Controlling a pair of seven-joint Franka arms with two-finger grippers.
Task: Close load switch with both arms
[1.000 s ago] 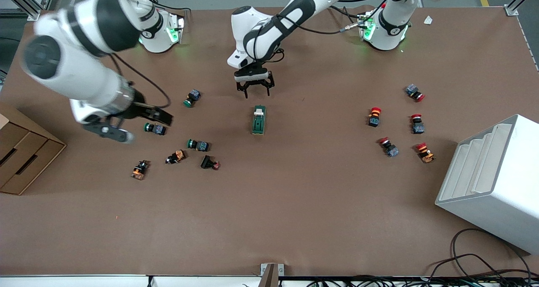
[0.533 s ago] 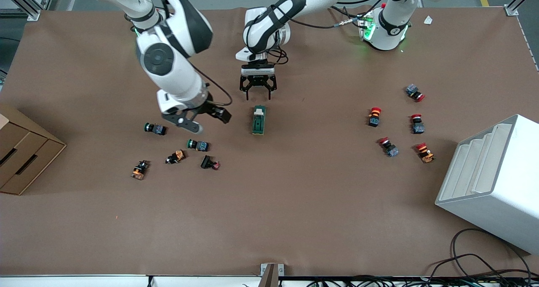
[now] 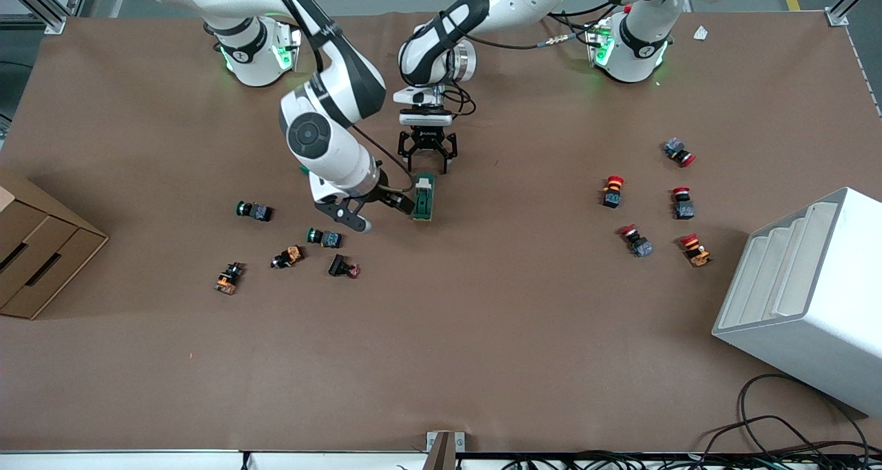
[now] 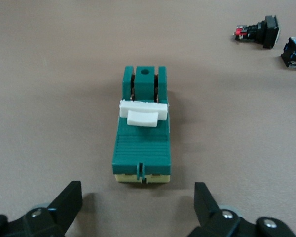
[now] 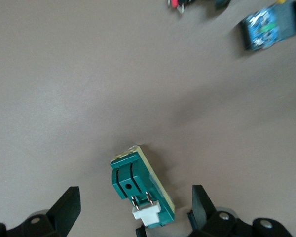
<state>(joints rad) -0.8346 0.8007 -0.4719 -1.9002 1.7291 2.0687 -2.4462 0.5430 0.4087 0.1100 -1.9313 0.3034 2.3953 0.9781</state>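
The load switch (image 3: pixel 424 196), a dark green oblong block with a white lever, lies flat mid-table. My left gripper (image 3: pixel 427 161) is open and empty, low over the table just short of the switch's end that points to the robot bases. In the left wrist view the switch (image 4: pixel 142 138) lies ahead of the open gripper (image 4: pixel 138 210), not between its fingers. My right gripper (image 3: pixel 379 213) is open and empty beside the switch, toward the right arm's end of the table. In the right wrist view the switch (image 5: pixel 140 190) shows between the spread fingers (image 5: pixel 69 207), untouched.
Green, orange and black push buttons (image 3: pixel 324 237) lie scattered toward the right arm's end, nearer the front camera. Red push buttons (image 3: pixel 612 191) lie toward the left arm's end. A cardboard box (image 3: pixel 41 249) and a white rack (image 3: pixel 806 291) stand at the table's two ends.
My right arm has swung from the right arm's end of the table in to the switch. My left gripper has come closer to the switch. The switch has not moved.
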